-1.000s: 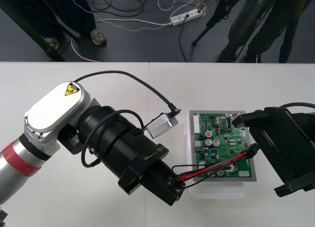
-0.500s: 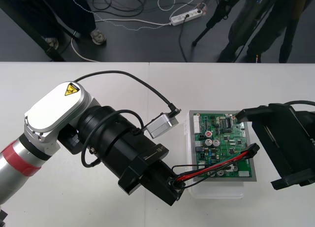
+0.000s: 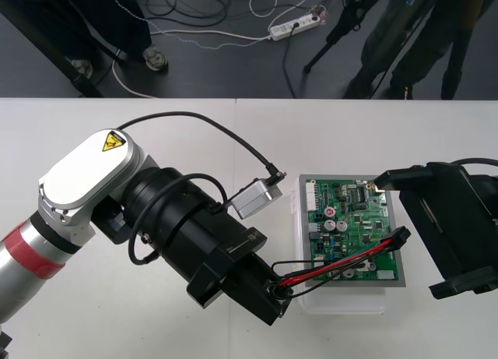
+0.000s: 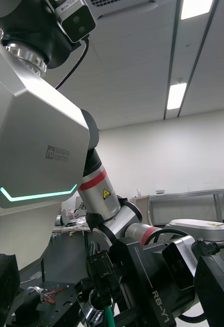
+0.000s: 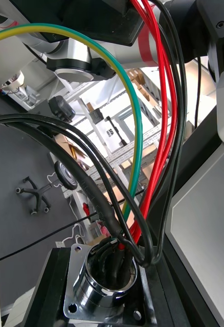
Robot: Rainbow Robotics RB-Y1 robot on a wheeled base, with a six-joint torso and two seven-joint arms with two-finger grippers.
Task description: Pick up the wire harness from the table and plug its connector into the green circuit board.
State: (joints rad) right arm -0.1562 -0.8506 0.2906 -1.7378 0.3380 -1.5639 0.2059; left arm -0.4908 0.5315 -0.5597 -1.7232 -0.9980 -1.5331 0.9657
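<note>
The green circuit board (image 3: 350,227) sits on its white base (image 3: 342,303) right of the table's centre. My left gripper (image 3: 276,293) hangs at the board's near-left corner, shut on the harness's round metal socket (image 5: 104,286). Red, black and green wires (image 3: 342,264) run from it across the board's front. They end in the black plug (image 3: 400,237) at the board's right edge; whether it sits in the board I cannot tell. My right gripper (image 3: 408,230) stands just beside the plug. Its fingers (image 4: 2,288) are wide apart, open, with the plug (image 4: 102,273) ahead between them.
The left arm's thick black wrist and camera cable (image 3: 233,137) cover the table left of the board. The table's far edge (image 3: 249,100) borders dark floor with cables and a power strip (image 3: 294,26).
The right gripper has barely moved. The plug, the wires and the left arm have stayed where they were.
</note>
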